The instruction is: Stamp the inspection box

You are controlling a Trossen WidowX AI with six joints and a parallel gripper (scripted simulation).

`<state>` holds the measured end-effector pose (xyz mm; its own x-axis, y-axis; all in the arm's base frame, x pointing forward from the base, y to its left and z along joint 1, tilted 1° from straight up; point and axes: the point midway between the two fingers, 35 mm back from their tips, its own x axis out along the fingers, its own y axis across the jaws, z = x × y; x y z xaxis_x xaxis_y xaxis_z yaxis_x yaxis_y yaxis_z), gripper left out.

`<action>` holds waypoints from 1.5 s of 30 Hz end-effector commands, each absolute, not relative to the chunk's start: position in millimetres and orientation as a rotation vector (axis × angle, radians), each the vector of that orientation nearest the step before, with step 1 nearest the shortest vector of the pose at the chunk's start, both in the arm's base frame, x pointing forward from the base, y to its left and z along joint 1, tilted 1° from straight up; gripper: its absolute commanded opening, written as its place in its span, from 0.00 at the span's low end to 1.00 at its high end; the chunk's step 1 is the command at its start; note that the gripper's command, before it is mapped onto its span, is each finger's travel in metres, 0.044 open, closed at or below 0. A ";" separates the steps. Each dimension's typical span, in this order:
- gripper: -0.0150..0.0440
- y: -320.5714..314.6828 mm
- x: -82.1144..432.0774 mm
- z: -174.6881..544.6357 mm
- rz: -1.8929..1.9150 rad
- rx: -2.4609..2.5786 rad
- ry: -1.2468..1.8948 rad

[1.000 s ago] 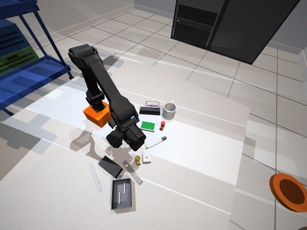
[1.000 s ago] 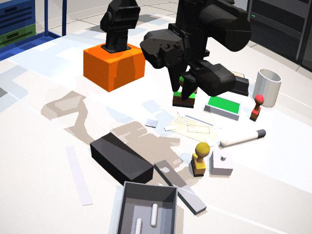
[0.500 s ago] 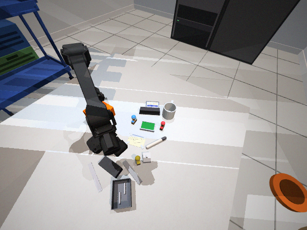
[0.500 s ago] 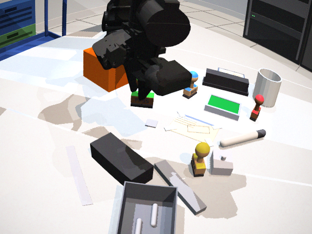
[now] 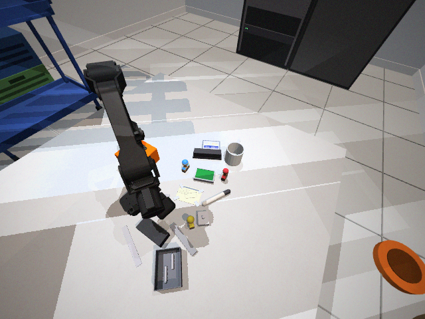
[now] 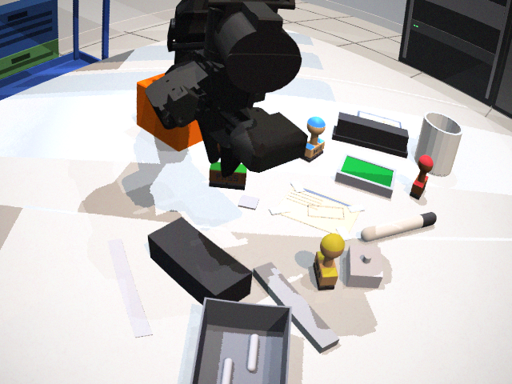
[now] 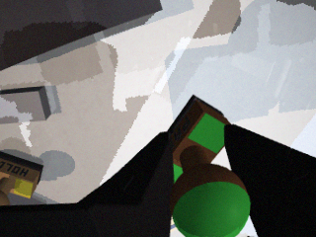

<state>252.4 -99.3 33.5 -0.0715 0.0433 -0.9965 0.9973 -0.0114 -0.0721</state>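
Observation:
My gripper [image 6: 220, 167] [image 7: 197, 137] is shut on the PASS stamp [image 6: 227, 180] [image 7: 211, 209], which has a green knob and a brown block. It holds the stamp upright, low over the bench, left of the card in the exterior view; whether its base touches the bench I cannot tell. In the top view the arm hides the stamp. The pale yellow card [image 5: 188, 195] [image 6: 295, 211] is taped down. Its outlined inspection box [image 6: 326, 217] shows no clear print. The green ink pad [image 5: 204, 174] [image 6: 368, 170] lies open behind the card.
Blue [image 6: 316, 124], red [image 6: 425, 162] and yellow HOLD [image 6: 332, 246] stamps stand around the card. A marker [image 6: 397, 227] and grey knobbed block [image 6: 363, 270] lie right and in front. A black block [image 6: 198, 258], grey bar [image 6: 295, 303] and tray [image 5: 155, 269] are nearer. A cup [image 6: 438, 144] stands behind.

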 end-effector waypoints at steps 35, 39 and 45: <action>0.34 -98.1 251.3 -18.3 -1.251 1.213 1.293; 0.52 -98.1 251.3 -18.3 -1.251 1.213 1.293; 0.68 -98.1 251.3 -18.3 -1.251 1.213 1.293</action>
